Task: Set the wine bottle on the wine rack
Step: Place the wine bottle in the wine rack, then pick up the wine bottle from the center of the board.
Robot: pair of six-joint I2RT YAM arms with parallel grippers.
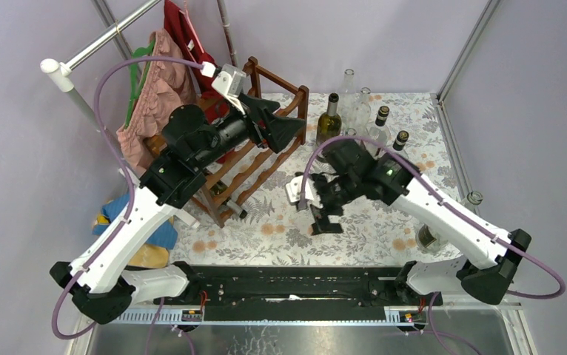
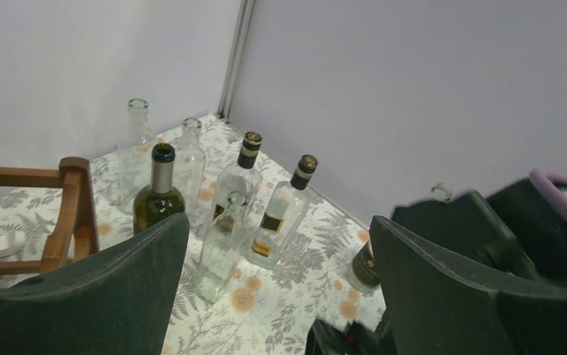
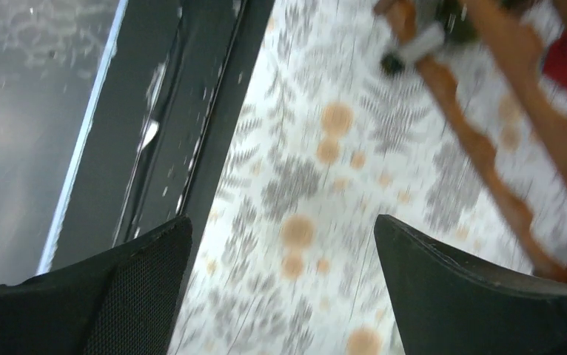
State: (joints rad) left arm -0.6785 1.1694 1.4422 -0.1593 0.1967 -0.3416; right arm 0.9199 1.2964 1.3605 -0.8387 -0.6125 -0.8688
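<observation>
Two arms work over a table with a flowered cloth [image 1: 280, 233]. There is one wine rack [image 1: 258, 177], standing at the far left of the table and set at a slant. It is dark reddish-brown wood, with wavy rails in tiers and square corner posts.

Eight bottles can be counted. One wine bottle [image 1: 232, 209] lies in a low tier at the rack's near end. Its grey neck and dark cap poke out toward the arms, and the rails hide most of its body.

Six bottles stand in a cluster at the far side, just right of the rack. One is a dark green bottle [image 2: 158, 196], and two clear bottles [image 2: 136, 140] stand open-mouthed behind it. Two clear capped bottles [image 2: 280, 214] have black and gold tops, and one small clear bottle [image 2: 223, 248] stands in front. One more stands apart on the right. This clear, dark-labelled bottle [image 1: 428, 237] is half under the right arm, at the table's right edge.

The left gripper [image 1: 284, 124] hangs above the rack's top, facing the cluster, with its jaws wide apart and nothing between them. The right gripper [image 3: 282, 222] is over bare cloth just right of the rack's near end, and it too gapes wide and holds nothing. That wrist's view is blurred.
</observation>
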